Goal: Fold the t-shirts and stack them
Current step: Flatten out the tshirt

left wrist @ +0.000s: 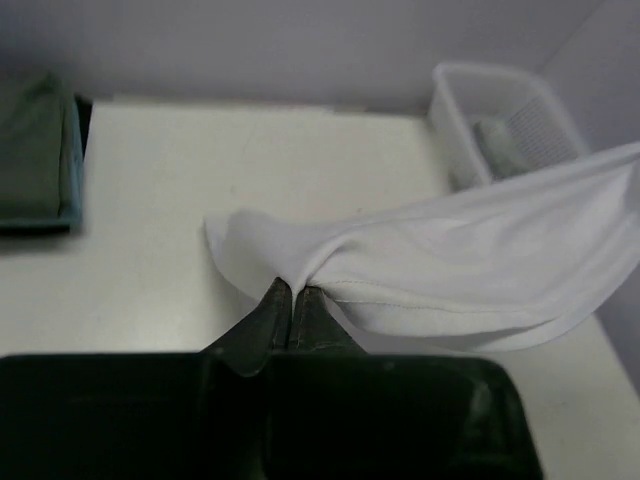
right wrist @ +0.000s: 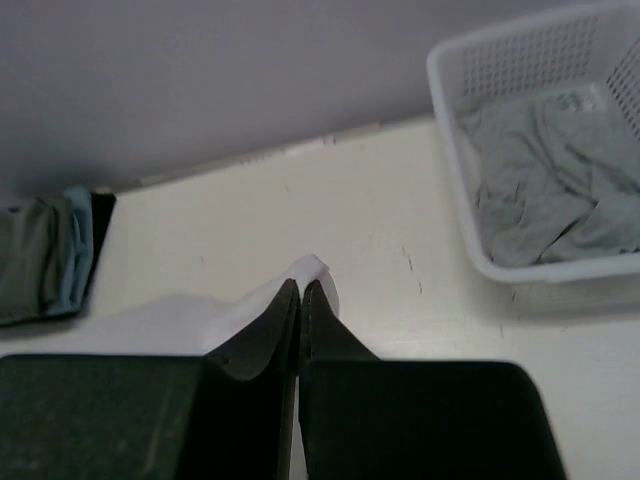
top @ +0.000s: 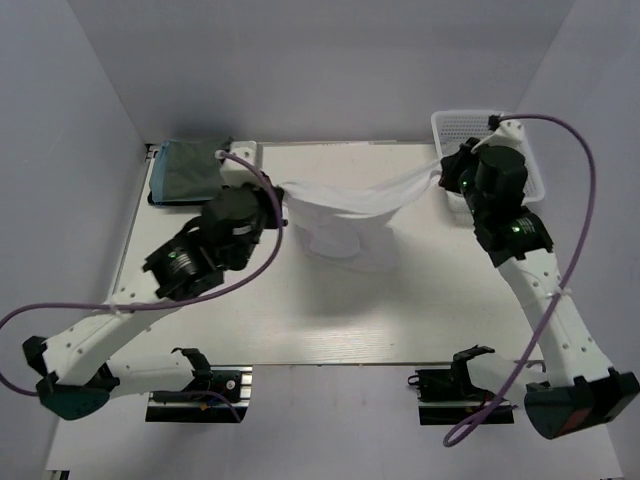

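The white t-shirt hangs stretched between the two hands above the far half of the bench, about midway between its left and right edges. The left hand is closed on one end of the cloth. Its two dark fingers are pressed together with a bunched fold and a stitched hem caught between them. The right hand is also closed, and a small white tip of the same shirt pokes out past its fingertips. From the top view the shirt runs as a taut band from the left hand across to the right hand near the far right corner. Its middle sags down in a loose pouch toward the bench; whether that pouch touches the surface cannot be told.

A teal-green t-shirt lies folded flat at the far left corner, well apart from the white one. A white lattice basket stands at the far right corner, just beyond the right hand. A crumpled pale grey t-shirt lies inside it.
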You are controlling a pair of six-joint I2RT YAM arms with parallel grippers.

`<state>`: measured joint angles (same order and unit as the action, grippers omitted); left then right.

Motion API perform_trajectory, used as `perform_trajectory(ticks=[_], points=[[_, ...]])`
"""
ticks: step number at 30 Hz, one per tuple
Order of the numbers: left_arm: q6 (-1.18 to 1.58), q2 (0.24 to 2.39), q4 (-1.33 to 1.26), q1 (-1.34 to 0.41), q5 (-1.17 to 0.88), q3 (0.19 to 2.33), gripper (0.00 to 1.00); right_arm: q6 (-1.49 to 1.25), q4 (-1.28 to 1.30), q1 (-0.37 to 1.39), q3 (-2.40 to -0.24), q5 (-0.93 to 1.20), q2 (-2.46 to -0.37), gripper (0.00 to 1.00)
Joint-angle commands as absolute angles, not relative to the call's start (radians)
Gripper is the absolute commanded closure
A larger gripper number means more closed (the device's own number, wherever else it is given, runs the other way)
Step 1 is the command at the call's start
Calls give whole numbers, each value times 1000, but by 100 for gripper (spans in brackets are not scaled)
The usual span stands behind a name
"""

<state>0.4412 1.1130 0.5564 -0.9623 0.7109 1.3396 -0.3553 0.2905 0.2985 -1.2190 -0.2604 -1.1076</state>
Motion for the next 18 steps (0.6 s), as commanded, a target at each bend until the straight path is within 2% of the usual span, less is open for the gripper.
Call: perform_trajectory(ticks=[1,5,12,18], points=[[236,1033,402,-966,629,1436,100,-296,319,295,-1353,-373,-1049,100],[126,1022,390,-966,374,1547,100,-246,363,295,-1511,-382,-1017,100],[84,1022,431,-957,272,1759,100,-157,423,296,-1755,-299,-974,100],[84,977,488,-946,62,1868,100,-118,479,295,-1928,-204,-936,100]])
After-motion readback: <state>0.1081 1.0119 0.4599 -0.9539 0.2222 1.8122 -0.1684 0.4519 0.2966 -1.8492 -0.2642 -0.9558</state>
